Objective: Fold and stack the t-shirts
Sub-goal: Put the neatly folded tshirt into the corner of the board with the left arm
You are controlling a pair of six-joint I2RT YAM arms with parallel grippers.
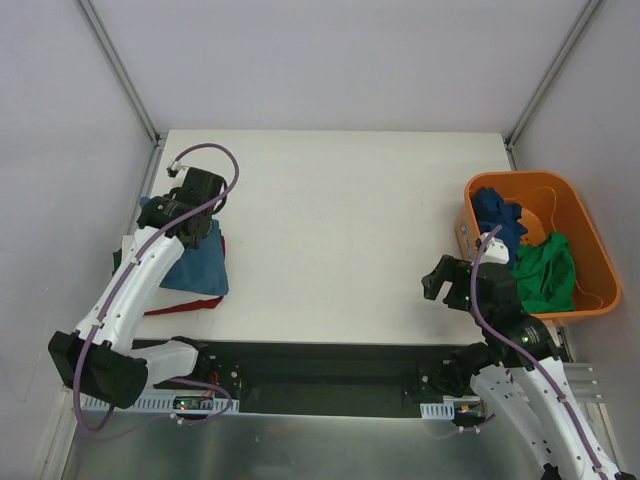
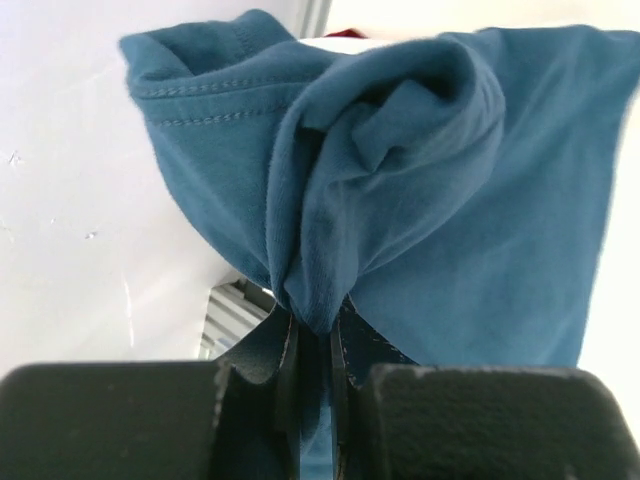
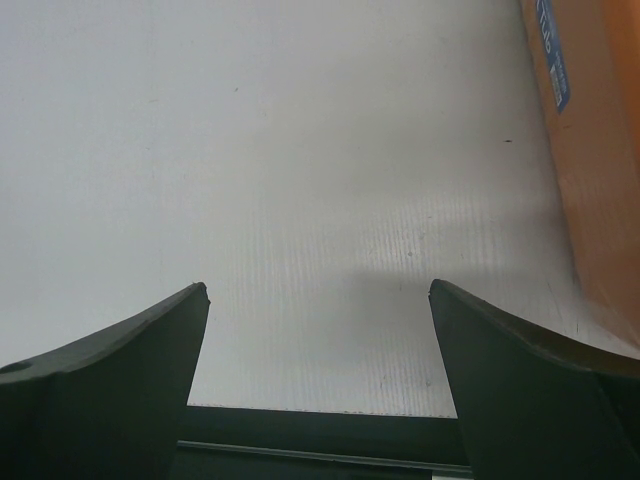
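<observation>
A blue t-shirt (image 1: 200, 265) hangs bunched at the table's left edge, with my left gripper (image 1: 200, 208) shut on a fold of it. In the left wrist view that fold (image 2: 330, 290) is pinched between the fingers of the left gripper (image 2: 315, 325), and the rest of the cloth (image 2: 460, 200) drapes beyond. A red t-shirt (image 1: 178, 304) lies under the blue one, mostly hidden. My right gripper (image 1: 438, 283) hovers open over bare table near the front right, and the right wrist view shows nothing between the fingers of this gripper (image 3: 318, 292). A dark blue t-shirt (image 1: 497, 214) and a green one (image 1: 547, 272) lie crumpled in the basket.
An orange plastic basket (image 1: 592, 248) stands at the table's right edge, just right of my right gripper; its wall (image 3: 592, 150) shows in the right wrist view. White walls enclose the table (image 1: 330, 230) on three sides.
</observation>
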